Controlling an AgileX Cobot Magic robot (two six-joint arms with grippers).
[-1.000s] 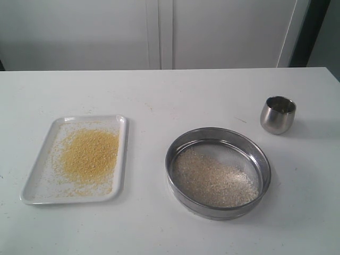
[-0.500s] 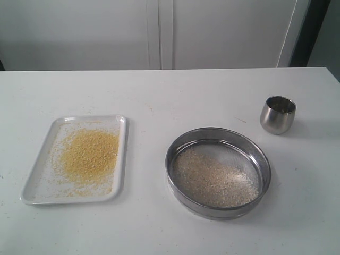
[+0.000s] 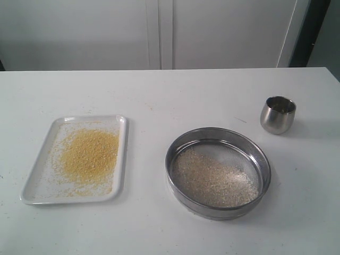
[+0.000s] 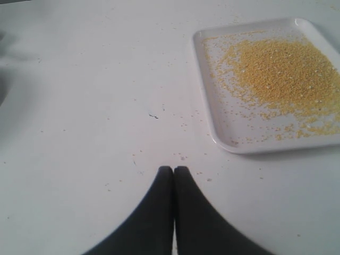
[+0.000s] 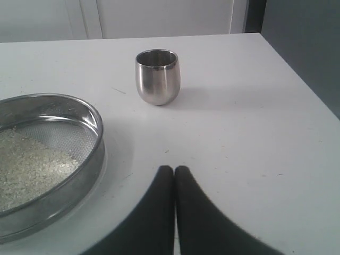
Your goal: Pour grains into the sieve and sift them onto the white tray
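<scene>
Golden granules (image 4: 281, 69) were shown sifted on the white tray (image 4: 204, 95), near and ahead of the closed, empty left pincer (image 4: 173, 170). Pale grains (image 5: 26, 164) were retained in the sieve (image 5: 95, 119) beside the closed right pincer (image 5: 173, 170). Sifting was judged complete; withdrawal clear of both vessels was advised.

Probably a lab or test room. A plain white tabletop (image 3: 159, 95) stands before flat white cabinet doors (image 3: 223, 32).

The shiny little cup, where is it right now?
In the exterior view the steel cup stands upright on the right of the table, just behind the sieve and apart from it.
</scene>
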